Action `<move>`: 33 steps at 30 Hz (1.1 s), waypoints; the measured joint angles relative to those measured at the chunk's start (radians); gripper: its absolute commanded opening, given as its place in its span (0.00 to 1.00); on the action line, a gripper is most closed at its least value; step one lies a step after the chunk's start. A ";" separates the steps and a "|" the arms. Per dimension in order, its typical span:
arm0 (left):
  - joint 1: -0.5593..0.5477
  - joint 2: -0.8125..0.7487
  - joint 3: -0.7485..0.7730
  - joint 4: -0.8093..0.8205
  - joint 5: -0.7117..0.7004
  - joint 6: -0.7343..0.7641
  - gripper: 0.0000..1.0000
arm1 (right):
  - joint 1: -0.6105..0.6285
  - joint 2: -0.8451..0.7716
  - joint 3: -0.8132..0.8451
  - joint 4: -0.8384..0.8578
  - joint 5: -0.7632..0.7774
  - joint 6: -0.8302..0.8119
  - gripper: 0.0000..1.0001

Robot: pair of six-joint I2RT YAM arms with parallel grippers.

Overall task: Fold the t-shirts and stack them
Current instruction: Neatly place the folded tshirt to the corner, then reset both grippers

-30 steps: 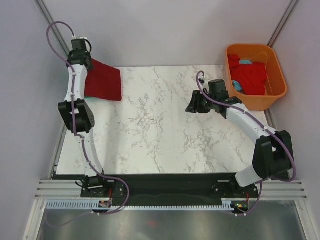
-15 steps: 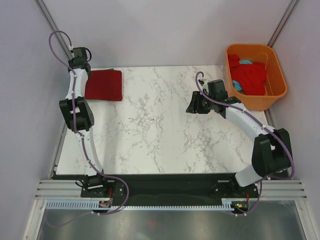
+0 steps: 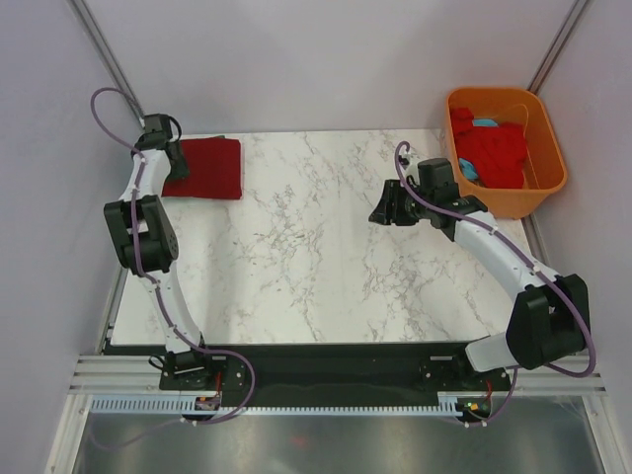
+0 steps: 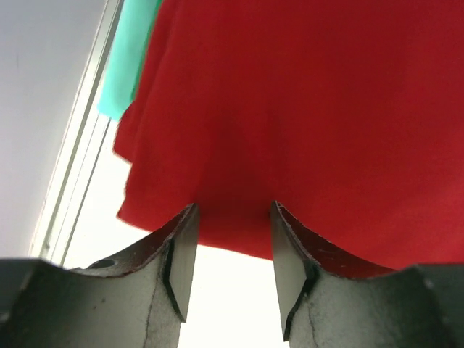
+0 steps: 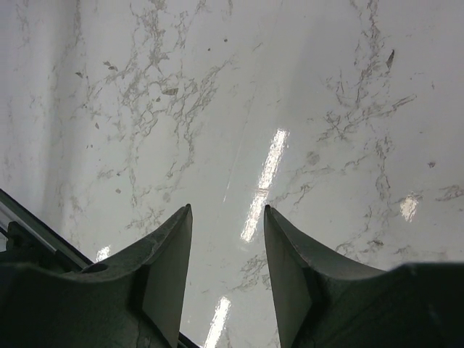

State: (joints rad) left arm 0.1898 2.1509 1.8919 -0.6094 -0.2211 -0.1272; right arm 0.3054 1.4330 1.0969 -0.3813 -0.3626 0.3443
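Maroon t-shirt (image 3: pixel 205 168) now lies flat and squared at the far left corner of the counter (image 3: pixel 316 257). A second ago it hung askew from the left end effector (image 4: pixel 233 206), which has since let go. Its fingers stand roughly half apart at the cloth's near edge, pinching nothing. A green t-shirt (image 4: pixel 127 51) peeks out from beneath the maroon one, so this fold looks stacked and finished. The right end effector (image 5: pixel 227 209) hovers about half open over bare marble, holding nothing. A brighter red t-shirt (image 3: pixel 494 148) and a light blue t-shirt (image 3: pixel 484 124) wait in the orange tub (image 3: pixel 548 188), probably next.
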 measured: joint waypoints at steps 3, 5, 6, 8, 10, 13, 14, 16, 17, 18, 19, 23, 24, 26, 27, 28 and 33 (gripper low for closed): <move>0.037 0.001 -0.054 -0.003 0.006 -0.038 0.50 | 0.000 -0.005 -0.003 0.000 -0.004 0.000 0.52; 0.062 0.003 -0.074 -0.003 0.006 -0.063 0.50 | 0.000 -0.002 -0.005 0.000 -0.006 -0.001 0.53; 0.072 0.007 -0.076 -0.003 0.006 -0.073 0.50 | 0.000 -0.001 -0.005 0.000 -0.006 -0.001 0.53; 0.086 0.016 -0.076 -0.001 0.006 -0.088 0.50 | 0.000 0.002 -0.005 0.000 -0.007 -0.001 0.53; 0.094 0.019 -0.076 -0.002 0.006 -0.101 0.50 | 0.000 0.002 -0.005 -0.001 -0.006 -0.001 0.53; 0.095 0.019 -0.074 -0.002 0.011 -0.116 0.50 | 0.000 0.002 -0.005 0.000 -0.006 -0.001 0.53; 0.095 0.019 -0.074 -0.002 0.017 -0.119 0.50 | 0.000 0.002 -0.005 -0.001 -0.006 -0.001 0.53; 0.095 0.014 -0.074 -0.006 0.035 -0.127 0.51 | 0.000 -0.001 -0.005 -0.001 -0.006 -0.001 0.53; 0.095 0.008 -0.077 -0.008 0.047 -0.132 0.52 | 0.000 -0.005 -0.006 -0.001 -0.005 0.000 0.54; 0.095 -0.006 -0.087 -0.010 0.060 -0.138 0.52 | 0.000 -0.013 -0.010 -0.001 -0.004 0.000 0.55; 0.095 -0.030 -0.106 -0.008 0.080 -0.143 0.52 | 0.000 -0.023 -0.016 -0.002 -0.001 0.000 0.57; 0.089 -0.182 -0.212 -0.018 0.140 -0.158 0.51 | 0.000 -0.075 -0.027 -0.031 0.017 0.006 0.78; 0.083 -0.232 -0.247 -0.019 0.160 -0.161 0.51 | 0.000 -0.092 -0.027 -0.039 0.023 0.010 0.91; 0.065 -0.334 -0.317 -0.013 0.211 -0.165 0.51 | 0.000 -0.125 -0.027 -0.052 0.031 0.017 0.98; 0.048 -0.399 -0.362 -0.012 0.240 -0.167 0.51 | 0.000 -0.145 -0.027 -0.057 0.036 0.016 0.98; 0.026 -0.462 -0.408 -0.012 0.272 -0.169 0.51 | 0.000 -0.165 -0.027 -0.062 0.043 0.018 0.98; -0.191 -0.730 -0.585 0.008 0.414 -0.167 0.51 | 0.000 -0.255 -0.021 -0.096 0.081 0.020 0.98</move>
State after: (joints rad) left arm -0.0010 1.4208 1.3071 -0.6010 0.1928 -0.2939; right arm 0.3054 1.1782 1.0760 -0.4770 -0.2817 0.3645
